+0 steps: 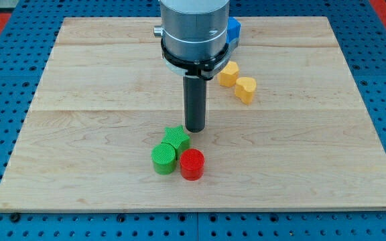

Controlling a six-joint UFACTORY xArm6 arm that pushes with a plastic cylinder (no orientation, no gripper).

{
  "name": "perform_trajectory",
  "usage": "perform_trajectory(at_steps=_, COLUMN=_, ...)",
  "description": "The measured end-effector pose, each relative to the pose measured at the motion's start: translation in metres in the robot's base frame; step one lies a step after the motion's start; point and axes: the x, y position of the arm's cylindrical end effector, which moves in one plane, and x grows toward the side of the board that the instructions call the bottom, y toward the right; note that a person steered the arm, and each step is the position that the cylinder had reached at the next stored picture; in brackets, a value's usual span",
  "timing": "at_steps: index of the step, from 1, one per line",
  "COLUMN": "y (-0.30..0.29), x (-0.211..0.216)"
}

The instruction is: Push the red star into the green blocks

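Though the red cylinder (192,164) touches the green cylinder's (164,159) 3 o'clock side, the push of the red star isn't done yet (my tip (194,130), a jawless end effector gripping nothing, stands at the green star's (176,137) 2 o'clock).

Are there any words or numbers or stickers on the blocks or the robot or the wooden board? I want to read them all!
None: no word, number, label or sign shows anywhere.
my tip: plain dark rod, no marking.
green star, green cylinder, red cylinder: plain colour only.
two yellow blocks and the blue block: plain too.
wooden board: only wood grain.
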Motion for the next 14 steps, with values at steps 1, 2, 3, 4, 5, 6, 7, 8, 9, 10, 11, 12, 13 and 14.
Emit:
perform_trajectory(at_steps=1, y=0.0, x=0.0)
perform_trajectory(at_steps=2, y=0.001, x=0.0)
perform_trajectory(at_steps=3, y=0.001, x=0.0)
perform_trajectory(at_steps=4, y=0.017, x=0.0)
perform_trajectory(at_steps=5, y=0.028, x=0.0)
perform_trajectory(at_steps=6, y=0.028, x=0.0)
perform_trajectory(at_steps=7, y=0.064, x=-0.003)
perform_trajectory(at_steps=8, y=0.127, x=-0.013)
perform_trajectory(at_steps=9, y=0.153, x=-0.053)
perform_trajectory(at_steps=10, y=0.133, x=-0.105)
perform_trajectory(at_steps=11, y=0.073, x=-0.146)
perform_trajectory(at_steps=12, y=0.061, x=-0.183)
perform_trajectory(at_steps=13, y=0.055, x=-0.192)
perform_trajectory(at_steps=14, y=0.021, x=-0.195)
